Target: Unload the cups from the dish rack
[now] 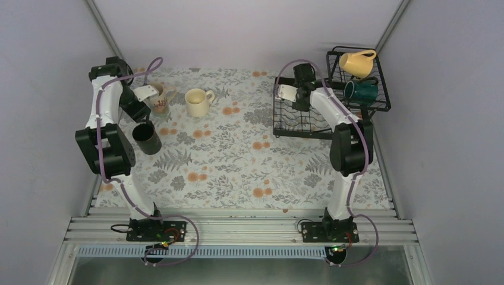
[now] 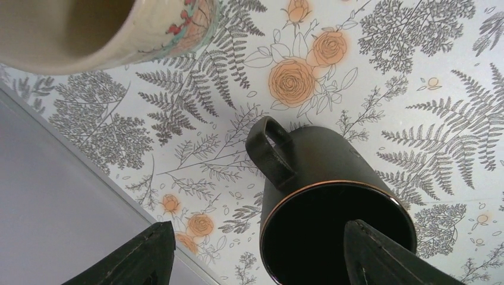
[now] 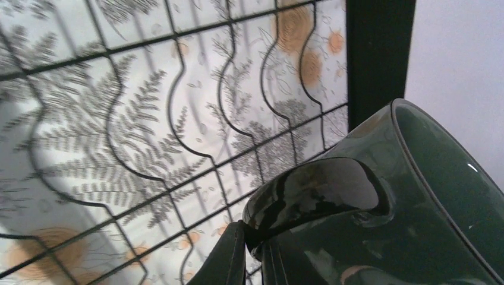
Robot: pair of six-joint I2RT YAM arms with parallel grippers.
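Note:
A black cup [image 1: 146,138] [image 2: 333,196] stands on the flowered table by the left arm. My left gripper [image 1: 140,116] [image 2: 258,228] hangs open just above it, with one finger over its mouth and the other outside on the handle side. My right gripper [image 1: 299,97] [image 3: 254,237] is down in the black wire dish rack [image 1: 303,133] [image 3: 380,53], shut on the handle of a dark grey-green cup [image 3: 416,196]. The arm hides that cup in the top view. A yellow cup [image 1: 358,62] and a dark teal cup [image 1: 361,90] sit on the raised tier.
Two cream cups stand on the table at the back left: a printed one [image 1: 160,98] [image 2: 89,29] close to my left gripper and a plain one [image 1: 198,102] beside it. Walls close in both sides of the table.

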